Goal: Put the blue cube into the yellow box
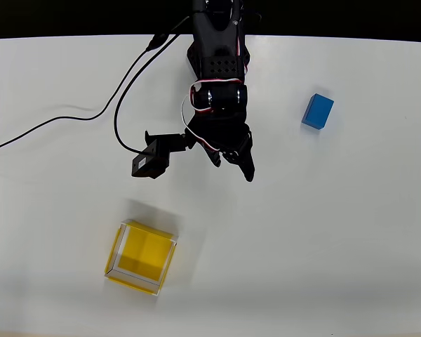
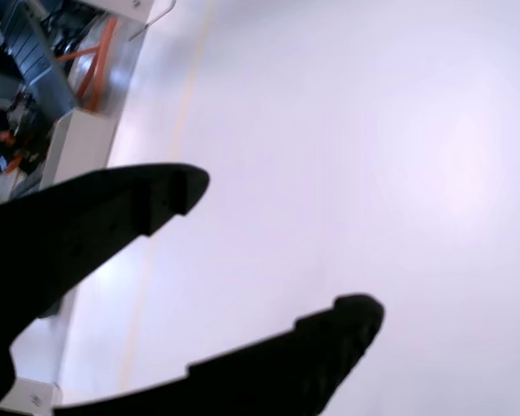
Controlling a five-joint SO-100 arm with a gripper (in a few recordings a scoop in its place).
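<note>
Your tool (image 1: 233, 162) hangs spread and empty over the table (image 1: 351, 246), blue cube (image 1: 318, 111) ungrabbed, yellow box (image 1: 142, 257) waiting, everything left to do.

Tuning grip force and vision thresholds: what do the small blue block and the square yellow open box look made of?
The small solid blue block: matte, evenly coloured faces with crisp edges and no glare, so likely painted wood, foam or plastic; the overhead view cannot settle which. The square yellow open-topped box: thin flat walls with pale whitish rim edges, which suggests card or foam board, possibly thin plastic sheet.
</note>
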